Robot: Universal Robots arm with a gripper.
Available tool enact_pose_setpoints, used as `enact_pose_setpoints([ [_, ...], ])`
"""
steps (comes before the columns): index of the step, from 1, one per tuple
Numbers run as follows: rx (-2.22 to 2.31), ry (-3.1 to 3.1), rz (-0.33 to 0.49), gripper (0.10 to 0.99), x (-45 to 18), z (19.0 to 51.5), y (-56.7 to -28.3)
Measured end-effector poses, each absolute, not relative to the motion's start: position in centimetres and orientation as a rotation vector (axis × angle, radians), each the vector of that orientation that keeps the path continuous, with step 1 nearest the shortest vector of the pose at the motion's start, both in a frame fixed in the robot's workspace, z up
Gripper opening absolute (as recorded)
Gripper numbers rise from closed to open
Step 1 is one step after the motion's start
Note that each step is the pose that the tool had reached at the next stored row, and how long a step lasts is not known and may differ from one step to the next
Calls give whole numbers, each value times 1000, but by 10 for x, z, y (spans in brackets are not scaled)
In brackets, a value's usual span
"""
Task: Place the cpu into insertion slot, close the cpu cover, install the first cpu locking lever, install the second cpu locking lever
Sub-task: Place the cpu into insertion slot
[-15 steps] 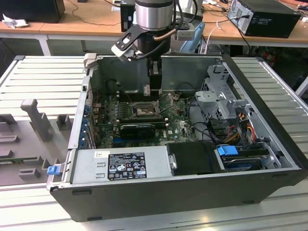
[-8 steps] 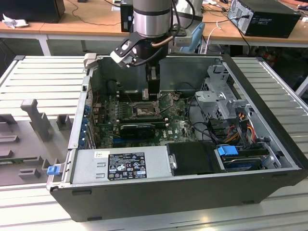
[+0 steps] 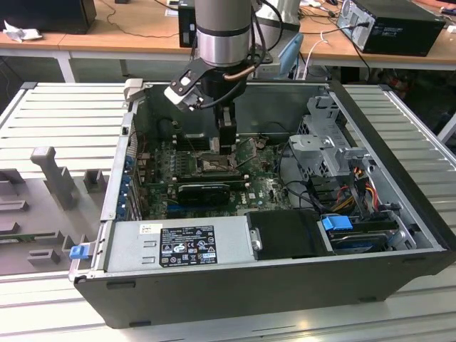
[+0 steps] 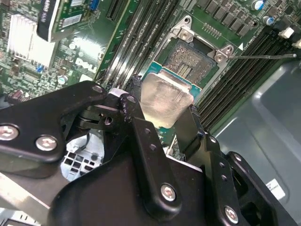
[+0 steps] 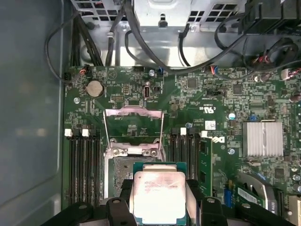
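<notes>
The fingers (image 4: 188, 129) clamp two edges of the cpu (image 4: 164, 96), held partly over the open slot (image 4: 195, 59); the cover (image 5: 133, 123) stands raised.

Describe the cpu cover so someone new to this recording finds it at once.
Start at the green motherboard inside the open computer case. The cpu cover is the thin silver frame swung open beside the insertion slot, near where the gripper holds the cpu. Unlike the long black slots flanking it, it is square, with green board showing through its window.
</notes>
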State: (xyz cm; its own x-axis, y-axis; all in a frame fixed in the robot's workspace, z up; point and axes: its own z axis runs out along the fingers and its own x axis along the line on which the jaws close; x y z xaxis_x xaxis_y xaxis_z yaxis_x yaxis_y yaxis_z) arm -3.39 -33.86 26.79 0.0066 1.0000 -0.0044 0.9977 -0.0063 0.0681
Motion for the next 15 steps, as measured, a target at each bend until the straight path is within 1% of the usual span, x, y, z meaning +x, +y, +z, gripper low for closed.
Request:
enact_pose_setpoints([
  [11, 2175, 2195, 70, 529, -43, 243, -329],
  [13, 2164, 2206, 70, 529, -44, 232, -320],
  [15, 2164, 2206, 71, 529, -44, 227, -318],
])
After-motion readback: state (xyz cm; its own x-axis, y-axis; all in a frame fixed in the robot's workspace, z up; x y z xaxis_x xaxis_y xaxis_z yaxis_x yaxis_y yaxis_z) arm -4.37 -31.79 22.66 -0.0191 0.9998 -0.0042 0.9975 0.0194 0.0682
